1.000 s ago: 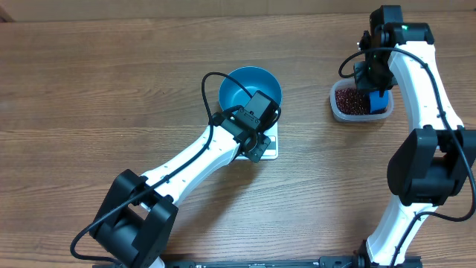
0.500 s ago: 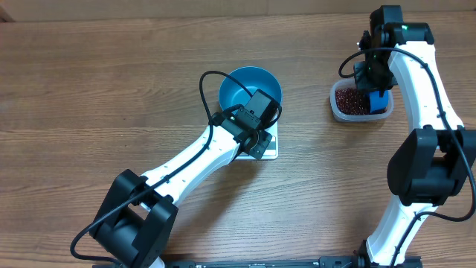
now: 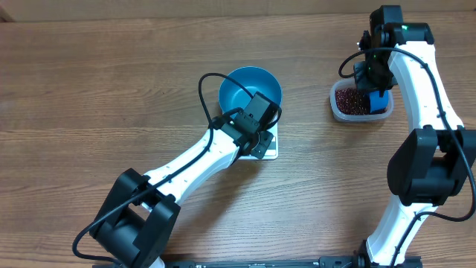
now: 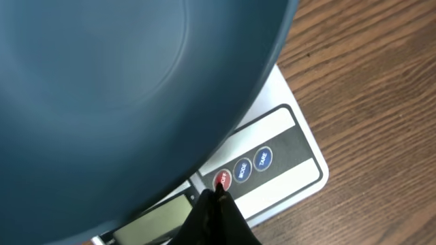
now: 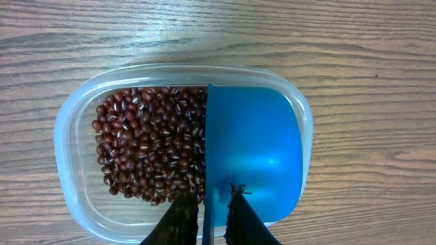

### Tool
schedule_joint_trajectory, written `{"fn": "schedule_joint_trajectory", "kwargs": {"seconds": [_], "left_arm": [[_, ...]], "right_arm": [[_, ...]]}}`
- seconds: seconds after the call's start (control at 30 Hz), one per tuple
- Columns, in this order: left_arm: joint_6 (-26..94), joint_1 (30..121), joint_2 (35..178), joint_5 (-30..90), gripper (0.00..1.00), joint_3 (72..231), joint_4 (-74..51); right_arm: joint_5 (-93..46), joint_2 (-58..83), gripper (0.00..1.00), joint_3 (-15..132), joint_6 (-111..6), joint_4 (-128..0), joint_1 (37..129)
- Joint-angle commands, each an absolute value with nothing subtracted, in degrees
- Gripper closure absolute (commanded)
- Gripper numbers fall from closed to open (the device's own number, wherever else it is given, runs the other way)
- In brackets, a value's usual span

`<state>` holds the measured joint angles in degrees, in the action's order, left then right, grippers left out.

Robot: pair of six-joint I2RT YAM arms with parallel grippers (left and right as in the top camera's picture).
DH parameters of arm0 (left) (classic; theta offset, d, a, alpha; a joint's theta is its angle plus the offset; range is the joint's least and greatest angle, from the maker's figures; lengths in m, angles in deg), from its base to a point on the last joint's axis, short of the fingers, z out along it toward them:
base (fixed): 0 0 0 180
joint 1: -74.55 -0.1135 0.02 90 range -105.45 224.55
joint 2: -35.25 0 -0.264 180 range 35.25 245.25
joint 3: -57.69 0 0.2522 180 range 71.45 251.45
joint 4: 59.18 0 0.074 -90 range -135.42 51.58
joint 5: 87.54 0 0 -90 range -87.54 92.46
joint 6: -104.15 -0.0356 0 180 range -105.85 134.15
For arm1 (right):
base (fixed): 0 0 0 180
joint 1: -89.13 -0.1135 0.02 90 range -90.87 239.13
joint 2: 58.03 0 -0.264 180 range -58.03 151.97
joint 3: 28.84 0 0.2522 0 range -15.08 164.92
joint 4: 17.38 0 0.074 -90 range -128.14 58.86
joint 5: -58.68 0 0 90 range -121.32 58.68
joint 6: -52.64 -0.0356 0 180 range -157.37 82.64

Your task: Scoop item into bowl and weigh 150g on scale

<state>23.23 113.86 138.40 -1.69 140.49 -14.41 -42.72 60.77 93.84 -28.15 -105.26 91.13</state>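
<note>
Only the left hand has moved: left hand (image 4: 216,204), pressed together, touches scale (image 4: 289,160) button; right hand (image 5: 210,216) pinches blue scoop (image 5: 255,160) on wooden bench (image 3: 89,97).

The left gripper (image 4: 216,197) edges slightly nearer the scale (image 3: 266,145); its closed fingertips now touch the red button (image 4: 222,180).

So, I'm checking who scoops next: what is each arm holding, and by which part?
The right jaws grip the blue scoop by its handle; the left jaws are shut and hold nothing.
</note>
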Motion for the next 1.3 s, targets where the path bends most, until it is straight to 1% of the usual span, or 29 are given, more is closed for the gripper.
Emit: {"fn": "schedule_joint_trajectory", "kwargs": {"seconds": [0.0, 0.13, 0.53, 0.8, 1.27], "left_arm": [[23.9, 114.2, 138.8, -2.0, 0.96, 138.2, -16.9], [22.0, 114.3, 138.8, -2.0, 0.96, 136.3, -20.1], [21.4, 114.3, 139.9, -2.0, 0.96, 134.4, -24.4], [19.4, 114.3, 141.7, -2.0, 0.96, 134.4, -25.1], [19.4, 114.3, 142.9, -2.0, 0.96, 134.4, -25.6]], "right_arm": [[-43.0, 61.3, 0.84, 93.3, -28.3, -104.9, 91.6], [-43.0, 61.3, 0.84, 93.3, -28.3, -104.9, 91.6], [-43.0, 61.3, 0.84, 93.3, -28.3, -104.9, 91.6], [-42.6, 61.3, 0.84, 93.2, -28.3, -104.9, 91.6], [-41.7, 61.3, 0.83, 93.2, -28.3, -104.9, 91.6]]}}
